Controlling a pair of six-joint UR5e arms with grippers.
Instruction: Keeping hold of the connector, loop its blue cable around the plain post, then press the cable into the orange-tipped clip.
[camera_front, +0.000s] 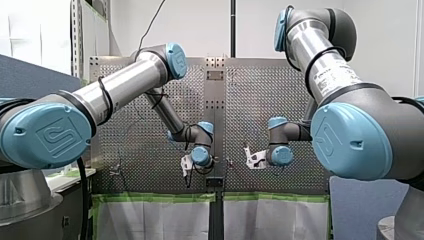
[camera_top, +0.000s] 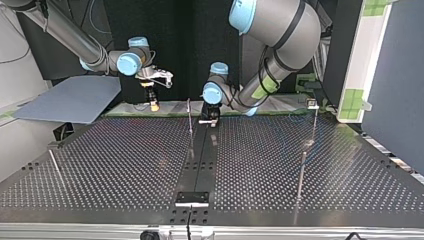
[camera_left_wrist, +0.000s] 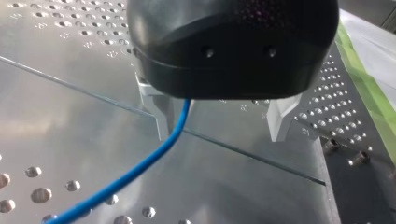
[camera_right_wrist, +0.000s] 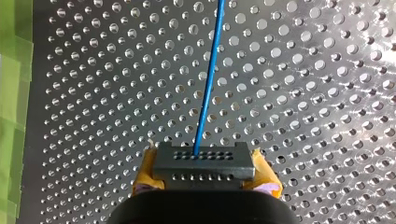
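Observation:
In the right wrist view my right gripper (camera_right_wrist: 204, 179) is shut on a black connector (camera_right_wrist: 203, 161), with a yellow pad on each side of it. The blue cable (camera_right_wrist: 209, 74) leaves the connector and runs straight ahead over the perforated plate. In the left wrist view my left gripper (camera_left_wrist: 222, 136) is open, its metal fingers (camera_left_wrist: 161, 116) wide apart. The blue cable (camera_left_wrist: 140, 168) passes between them, close to one finger. In the top view my right gripper (camera_top: 152, 102) hangs at the far left, and my left gripper (camera_top: 210, 119) is near the middle, beside a thin post (camera_top: 190, 117).
More thin posts stand on the plate: one (camera_top: 314, 112) at the top view's far right, one (camera_top: 301, 172) nearer, one (camera_top: 55, 165) at the left. A dark strip (camera_top: 200, 160) runs down the middle of the plate. Green tape (camera_left_wrist: 369, 88) marks the plate's edge.

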